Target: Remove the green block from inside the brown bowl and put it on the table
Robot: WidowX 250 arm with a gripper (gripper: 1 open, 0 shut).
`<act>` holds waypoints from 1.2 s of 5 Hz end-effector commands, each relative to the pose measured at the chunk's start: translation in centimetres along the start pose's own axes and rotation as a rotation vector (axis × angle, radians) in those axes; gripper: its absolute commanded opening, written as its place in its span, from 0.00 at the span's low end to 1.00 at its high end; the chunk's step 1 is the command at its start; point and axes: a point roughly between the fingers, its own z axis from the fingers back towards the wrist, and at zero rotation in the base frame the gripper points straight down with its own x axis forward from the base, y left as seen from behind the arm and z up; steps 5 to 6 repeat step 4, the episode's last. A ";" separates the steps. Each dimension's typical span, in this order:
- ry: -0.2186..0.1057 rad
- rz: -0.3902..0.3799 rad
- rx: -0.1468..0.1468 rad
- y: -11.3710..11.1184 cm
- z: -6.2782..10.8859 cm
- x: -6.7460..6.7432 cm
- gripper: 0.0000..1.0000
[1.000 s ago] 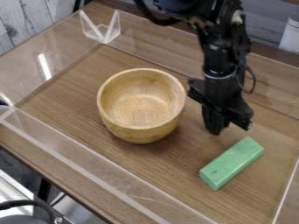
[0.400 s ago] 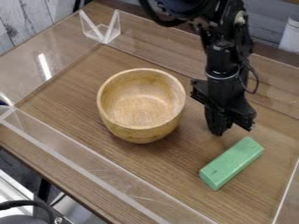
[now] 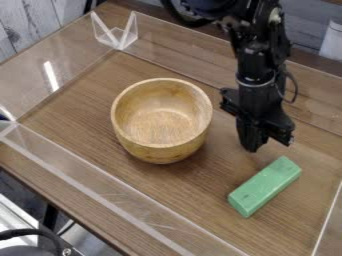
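The green block [image 3: 263, 187] lies flat on the table [image 3: 160, 190], to the right of and nearer than the brown bowl [image 3: 162, 120]. The bowl's pale inside holds nothing. My gripper [image 3: 251, 146] hangs pointing straight down between the bowl's right rim and the block, just above the wood. Its black fingers are pressed together with nothing between them. A small gap separates the fingertips from the block's far end.
Low clear acrylic walls [image 3: 80, 170] edge the table on all sides. A folded clear piece [image 3: 116, 33] stands at the back left corner. The black arm [image 3: 254, 50] rises behind the gripper toward the top of the view.
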 end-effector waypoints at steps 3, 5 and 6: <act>-0.103 -0.021 -0.005 0.3 2.5 2.0 0.00; -0.109 -0.028 -0.011 0.3 2.3 2.2 0.00; -0.109 -0.028 -0.011 0.3 2.3 2.2 0.00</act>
